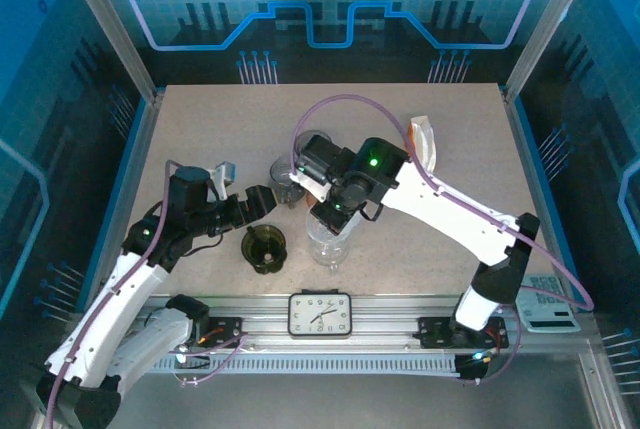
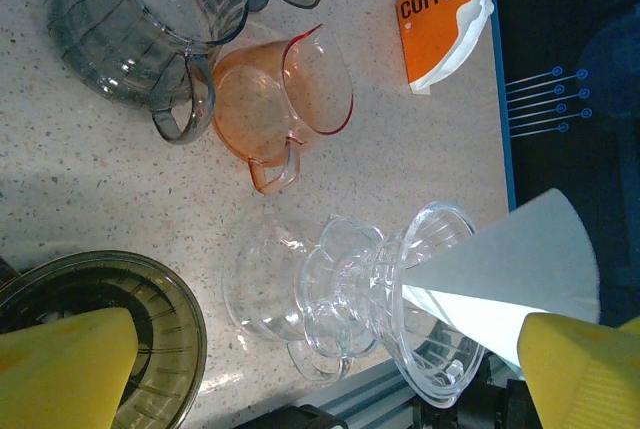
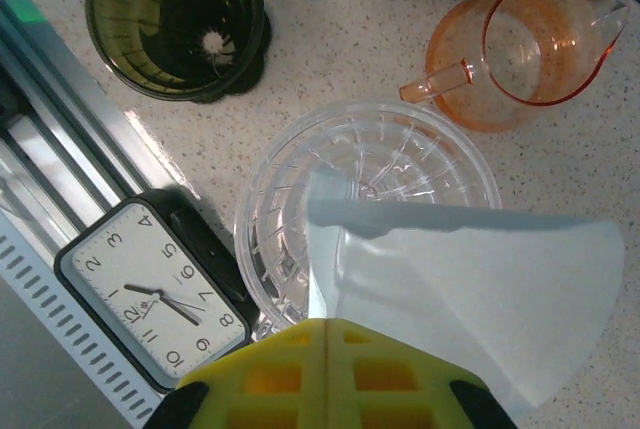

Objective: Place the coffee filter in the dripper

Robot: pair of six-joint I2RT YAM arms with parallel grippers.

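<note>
White filter (image 3: 470, 289) between closed right jaws

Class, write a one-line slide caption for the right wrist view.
Right gripper holds a paper filter over the clear dripper, beside a clock.

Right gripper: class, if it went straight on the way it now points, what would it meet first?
The right gripper would probably meet the clear dripper, under the filter it holds.
</note>
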